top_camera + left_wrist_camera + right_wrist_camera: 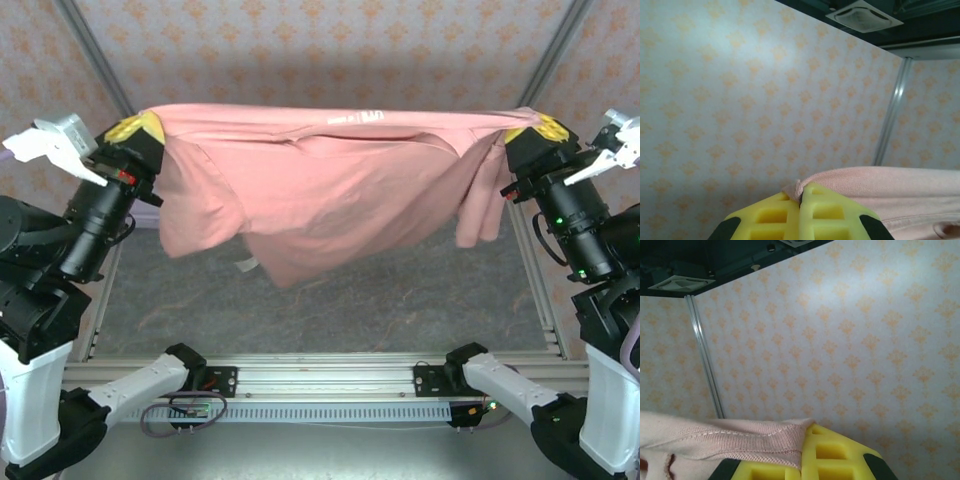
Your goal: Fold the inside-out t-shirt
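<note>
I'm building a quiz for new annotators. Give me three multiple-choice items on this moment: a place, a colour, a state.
1. Where is the t-shirt? A flat on the table; B hanging stretched in the air; C bunched in one gripper.
2. What colour are the fingers? A yellow; B blue; C white.
3. The left gripper and right gripper are: A both open; B one open; C both shut on cloth.
B: it hangs above the table. A: yellow in both wrist views. C: cloth pinched in each.

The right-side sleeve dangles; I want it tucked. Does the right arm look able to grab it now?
Probably not: the right hand is shut on the t-shirt, holding it aloft above that sleeve.
</note>
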`<action>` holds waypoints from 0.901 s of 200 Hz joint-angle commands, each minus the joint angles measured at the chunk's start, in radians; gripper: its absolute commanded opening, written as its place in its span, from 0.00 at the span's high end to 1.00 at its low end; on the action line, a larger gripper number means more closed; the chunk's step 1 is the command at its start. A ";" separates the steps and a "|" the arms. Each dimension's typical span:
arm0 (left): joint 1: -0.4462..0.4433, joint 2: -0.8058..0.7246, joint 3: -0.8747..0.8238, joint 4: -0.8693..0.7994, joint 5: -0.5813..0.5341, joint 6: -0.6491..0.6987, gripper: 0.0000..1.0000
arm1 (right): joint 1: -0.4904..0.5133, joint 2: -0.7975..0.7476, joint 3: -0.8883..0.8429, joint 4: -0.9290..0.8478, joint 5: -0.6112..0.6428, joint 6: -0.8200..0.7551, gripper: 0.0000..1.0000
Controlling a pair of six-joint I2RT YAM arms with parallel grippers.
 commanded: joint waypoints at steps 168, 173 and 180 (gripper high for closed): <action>0.251 1.064 0.509 -0.361 0.010 -0.043 0.38 | -0.072 1.272 0.783 -0.406 0.348 -0.082 0.42; 0.242 0.993 0.358 -0.284 0.032 -0.057 0.37 | -0.068 1.231 0.703 -0.394 0.335 -0.081 0.41; 0.222 0.876 0.161 -0.160 0.057 -0.077 0.36 | -0.057 1.164 0.563 -0.358 0.328 -0.076 0.40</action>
